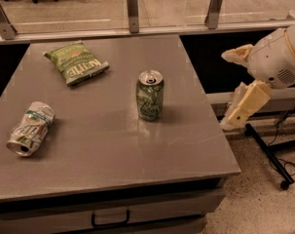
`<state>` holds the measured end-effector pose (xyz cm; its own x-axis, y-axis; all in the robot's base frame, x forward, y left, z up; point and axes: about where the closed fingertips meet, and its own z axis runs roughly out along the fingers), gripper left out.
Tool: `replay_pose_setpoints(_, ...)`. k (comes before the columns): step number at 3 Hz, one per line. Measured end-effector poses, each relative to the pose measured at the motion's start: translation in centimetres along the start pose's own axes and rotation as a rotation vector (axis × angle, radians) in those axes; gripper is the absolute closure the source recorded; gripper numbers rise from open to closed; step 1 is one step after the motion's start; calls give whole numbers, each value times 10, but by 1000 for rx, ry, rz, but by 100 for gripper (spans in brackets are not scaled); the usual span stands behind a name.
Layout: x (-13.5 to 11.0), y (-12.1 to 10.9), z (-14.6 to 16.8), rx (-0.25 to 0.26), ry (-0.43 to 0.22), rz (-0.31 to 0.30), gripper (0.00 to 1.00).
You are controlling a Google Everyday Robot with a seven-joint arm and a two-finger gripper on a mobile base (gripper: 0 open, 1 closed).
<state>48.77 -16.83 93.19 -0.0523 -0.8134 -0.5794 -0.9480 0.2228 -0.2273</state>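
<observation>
One gripper (233, 89) — arm cut off — hangs right of green can (150, 96).

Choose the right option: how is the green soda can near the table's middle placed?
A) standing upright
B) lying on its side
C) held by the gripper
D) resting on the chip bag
A: the green soda can stands upright on the table, while the gripper hangs beyond the table's right edge, apart from it.
</observation>
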Motion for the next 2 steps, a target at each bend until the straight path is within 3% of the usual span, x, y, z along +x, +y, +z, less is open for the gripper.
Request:
replay_pose_setpoints(1,-1,1,0,-1,1,-1,0)
replay_pose_setpoints(2,-7,4,17,-34,-95,10,0)
